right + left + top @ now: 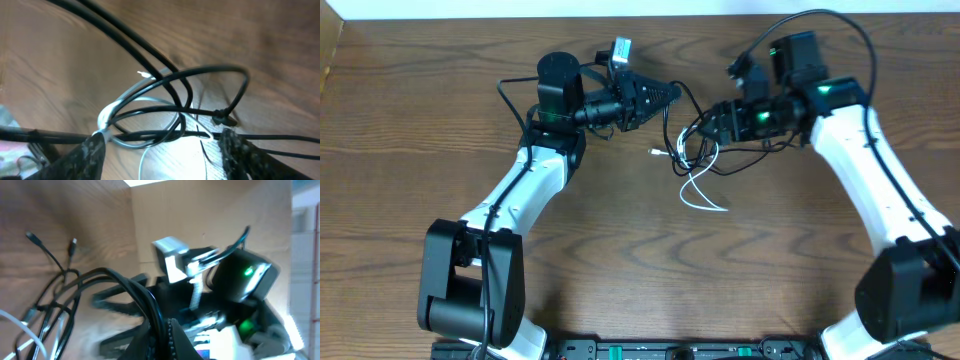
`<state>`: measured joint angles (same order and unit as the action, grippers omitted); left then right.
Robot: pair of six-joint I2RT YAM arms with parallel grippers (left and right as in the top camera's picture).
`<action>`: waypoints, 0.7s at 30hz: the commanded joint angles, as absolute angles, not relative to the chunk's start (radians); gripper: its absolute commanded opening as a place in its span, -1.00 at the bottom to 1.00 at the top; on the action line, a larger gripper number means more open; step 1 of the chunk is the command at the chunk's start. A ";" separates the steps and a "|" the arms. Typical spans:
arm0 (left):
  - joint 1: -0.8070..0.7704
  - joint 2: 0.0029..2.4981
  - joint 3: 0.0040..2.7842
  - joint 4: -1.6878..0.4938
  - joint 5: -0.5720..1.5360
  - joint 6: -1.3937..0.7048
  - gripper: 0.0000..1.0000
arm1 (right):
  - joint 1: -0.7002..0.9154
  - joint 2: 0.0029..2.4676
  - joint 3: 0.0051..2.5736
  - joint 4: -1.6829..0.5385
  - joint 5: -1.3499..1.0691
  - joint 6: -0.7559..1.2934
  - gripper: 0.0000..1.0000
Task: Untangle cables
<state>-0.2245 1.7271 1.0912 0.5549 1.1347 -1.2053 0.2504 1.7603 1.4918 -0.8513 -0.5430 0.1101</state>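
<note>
Toward one o'clock on the bench, thin black cord and thin white cord tangle; left end effector clenched on black, right end effector spread astride. Best pull slowly toward nine.

- Left arm: white shell links, black joint housings.
- Black cylindrical motor behind the left tool; silver-grey camera block beside the tool.
- Right arm: white links, black joints.
- Green indicator light behind the right tool.
- Thick black arm cable arching behind the right tool.
- Right tool fingers: black, rough-textured.
- Black base block, far behind the left tool.
</note>
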 commanded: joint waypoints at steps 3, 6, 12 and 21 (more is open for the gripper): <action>-0.226 1.711 1.115 0.611 1.128 -1.425 -0.85 | 0.297 1.847 1.503 -0.888 -0.316 0.213 0.19; -0.226 1.711 1.115 0.611 1.128 -1.438 -0.85 | 0.304 1.860 1.497 -0.901 -0.186 0.323 0.18; -0.226 1.711 1.115 0.611 1.128 -1.438 -0.85 | 0.311 1.868 1.453 -0.780 -0.156 0.381 0.12; -0.226 1.711 1.115 0.611 1.128 -1.438 -0.85 | 0.315 1.967 1.398 -0.635 -0.094 0.445 -0.03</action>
<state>-0.2245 1.7271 1.0912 0.6025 1.1229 -1.4372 0.3092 1.9106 1.4155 -0.6373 -0.1593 0.4095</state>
